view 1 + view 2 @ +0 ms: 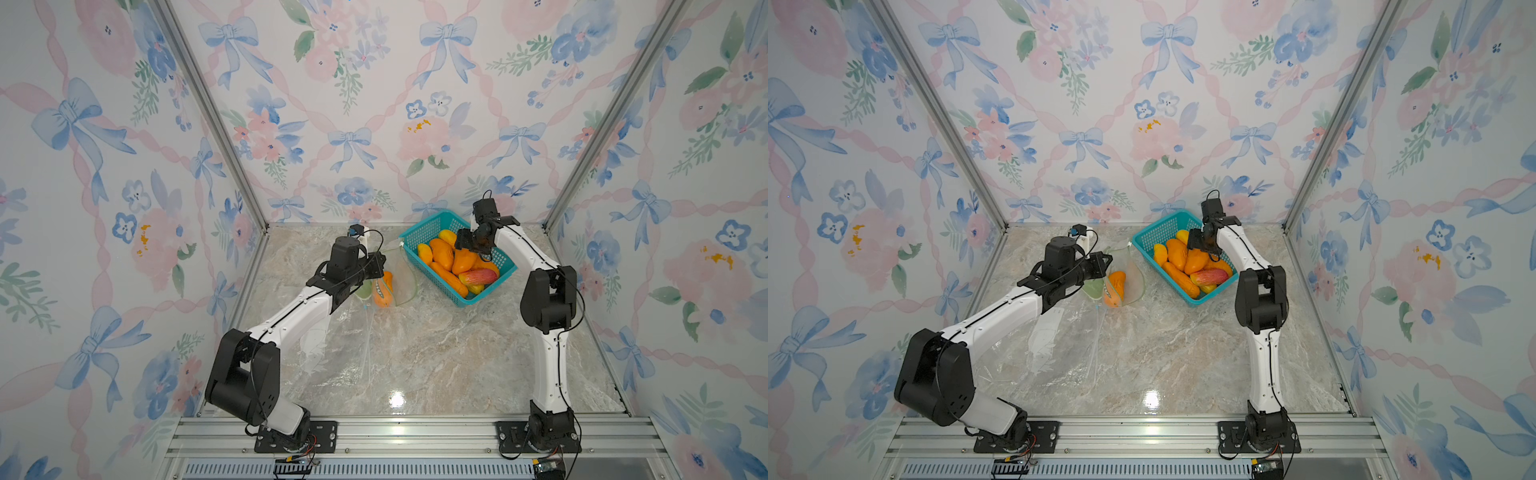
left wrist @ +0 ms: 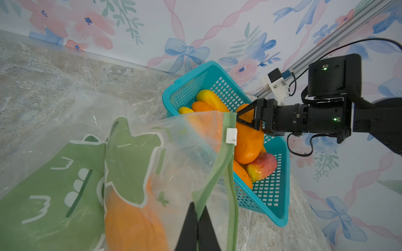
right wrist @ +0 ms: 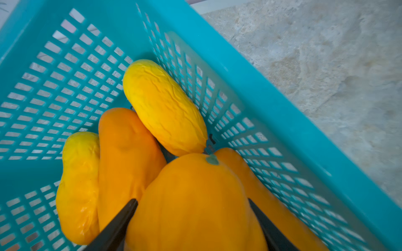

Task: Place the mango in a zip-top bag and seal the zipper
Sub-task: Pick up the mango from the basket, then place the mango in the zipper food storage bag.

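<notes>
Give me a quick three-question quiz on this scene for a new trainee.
1. True or false: the bag is empty.
2. What does the left end effector pinch? A: nothing. B: the bag's zipper strip. C: loose fruit.
3. Where is the right end effector?

Key
1. False: a mango lies inside.
2. B.
3. Inside the basket, jaws either side of an orange mango.
</notes>
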`<state>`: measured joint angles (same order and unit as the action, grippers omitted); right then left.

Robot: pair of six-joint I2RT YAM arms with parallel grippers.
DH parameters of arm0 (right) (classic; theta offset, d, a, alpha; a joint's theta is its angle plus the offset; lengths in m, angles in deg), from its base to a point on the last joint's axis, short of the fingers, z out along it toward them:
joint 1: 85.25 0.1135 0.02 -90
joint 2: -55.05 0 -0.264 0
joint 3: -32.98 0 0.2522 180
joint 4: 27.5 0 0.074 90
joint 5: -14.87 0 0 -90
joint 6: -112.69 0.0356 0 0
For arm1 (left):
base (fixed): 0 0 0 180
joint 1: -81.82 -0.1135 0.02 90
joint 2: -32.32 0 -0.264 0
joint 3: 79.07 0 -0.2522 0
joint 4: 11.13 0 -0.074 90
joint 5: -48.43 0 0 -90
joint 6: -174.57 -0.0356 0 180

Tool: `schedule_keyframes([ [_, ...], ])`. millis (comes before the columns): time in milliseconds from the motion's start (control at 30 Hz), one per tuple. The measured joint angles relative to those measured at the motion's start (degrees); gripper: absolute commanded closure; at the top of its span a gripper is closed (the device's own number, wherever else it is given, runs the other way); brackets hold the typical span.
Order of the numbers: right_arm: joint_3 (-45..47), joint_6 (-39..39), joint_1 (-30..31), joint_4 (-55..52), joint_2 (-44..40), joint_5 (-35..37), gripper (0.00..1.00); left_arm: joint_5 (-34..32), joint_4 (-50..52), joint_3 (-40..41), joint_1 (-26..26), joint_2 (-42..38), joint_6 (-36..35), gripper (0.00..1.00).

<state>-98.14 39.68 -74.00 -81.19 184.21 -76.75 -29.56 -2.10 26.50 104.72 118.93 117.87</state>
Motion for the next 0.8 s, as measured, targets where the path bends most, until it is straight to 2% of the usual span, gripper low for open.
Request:
schedule_keyframes([
  [233, 12.72, -2.25, 3.06, 12.85, -14.71, 0.70, 0.85, 0.94, -0.33, -1.88, 0.00, 2.32, 0.68, 1.00],
  [433, 25.64, -5.40, 10.62, 30.67, -26.56, 2.08, 0.85, 1.57, -0.55, -5.62, 0.00, 4.35, 1.84, 1.00],
  [667, 36.83, -8.83, 20.85, 51.95, -31.01, 4.59, 0.85, 3.48, -0.96, -9.44, -0.02, 7.41, 4.02, 1.00],
  [800, 41.59, -10.14, 23.71, 61.16, -30.99, 6.27, 0.85, 4.79, -0.94, -10.99, -0.13, 8.37, 5.66, 1.00],
])
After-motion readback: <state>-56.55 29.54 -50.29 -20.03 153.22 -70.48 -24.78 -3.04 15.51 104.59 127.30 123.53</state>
